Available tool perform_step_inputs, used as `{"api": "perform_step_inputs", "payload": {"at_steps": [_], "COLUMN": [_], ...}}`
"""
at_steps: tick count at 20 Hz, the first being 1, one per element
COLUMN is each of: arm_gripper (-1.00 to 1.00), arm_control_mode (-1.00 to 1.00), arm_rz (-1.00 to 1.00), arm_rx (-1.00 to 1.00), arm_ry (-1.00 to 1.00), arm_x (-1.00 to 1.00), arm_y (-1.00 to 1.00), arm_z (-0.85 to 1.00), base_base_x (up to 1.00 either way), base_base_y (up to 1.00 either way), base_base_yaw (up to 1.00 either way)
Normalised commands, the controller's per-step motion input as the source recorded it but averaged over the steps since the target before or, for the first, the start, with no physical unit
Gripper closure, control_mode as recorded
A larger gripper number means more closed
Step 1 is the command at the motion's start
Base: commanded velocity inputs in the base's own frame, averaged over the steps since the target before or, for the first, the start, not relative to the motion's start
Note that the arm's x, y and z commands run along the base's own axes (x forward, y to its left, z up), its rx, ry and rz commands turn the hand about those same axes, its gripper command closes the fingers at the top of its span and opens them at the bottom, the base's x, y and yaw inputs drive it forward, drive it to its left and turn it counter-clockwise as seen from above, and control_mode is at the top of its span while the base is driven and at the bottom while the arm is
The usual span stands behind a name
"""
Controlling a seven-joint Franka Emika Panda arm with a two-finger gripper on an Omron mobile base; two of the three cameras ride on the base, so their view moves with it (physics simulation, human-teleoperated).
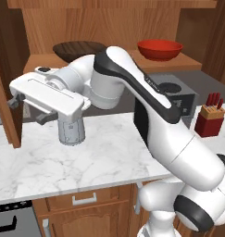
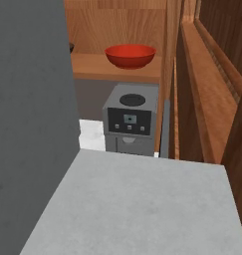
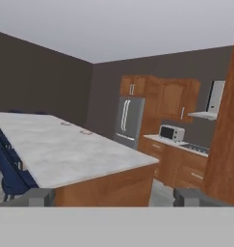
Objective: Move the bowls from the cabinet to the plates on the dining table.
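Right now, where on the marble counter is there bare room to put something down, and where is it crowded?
The marble counter is bare in front, between the grey canister and its front edge. At the right end it is crowded: the red knife block and the coffee machine stand there, with the arm over that end.

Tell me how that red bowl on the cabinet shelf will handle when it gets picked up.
The red bowl looks rigid and glossy, so probably slippery at the rim. It sits upright on a small base and may rock if nudged.
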Motion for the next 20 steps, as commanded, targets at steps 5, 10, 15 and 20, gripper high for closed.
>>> {"api": "perform_step_inputs", "payload": {"at_steps": [5,10,15,20], "arm_gripper": [-1.0,-1.0,-1.0,-1.0], "arm_control_mode": [-1.0,-1.0,-1.0,-1.0], "arm_rz": [0.0,0.0,0.01,0.01], "arm_rx": [0.0,0.0,0.0,0.0], "arm_ry": [-0.02,-0.01,0.0,0.0], "arm_x": [-0.06,-0.2,-0.15,0.0], "arm_y": [0.0,-0.27,-0.68,-0.7], "arm_z": [0.0,0.04,0.09,0.02], "base_base_x": [0.0,0.0,0.0,0.0], "base_base_y": [0.0,0.0,0.0,0.0], "base_base_yaw": [0.0,0.0,0.0,0.0]}}
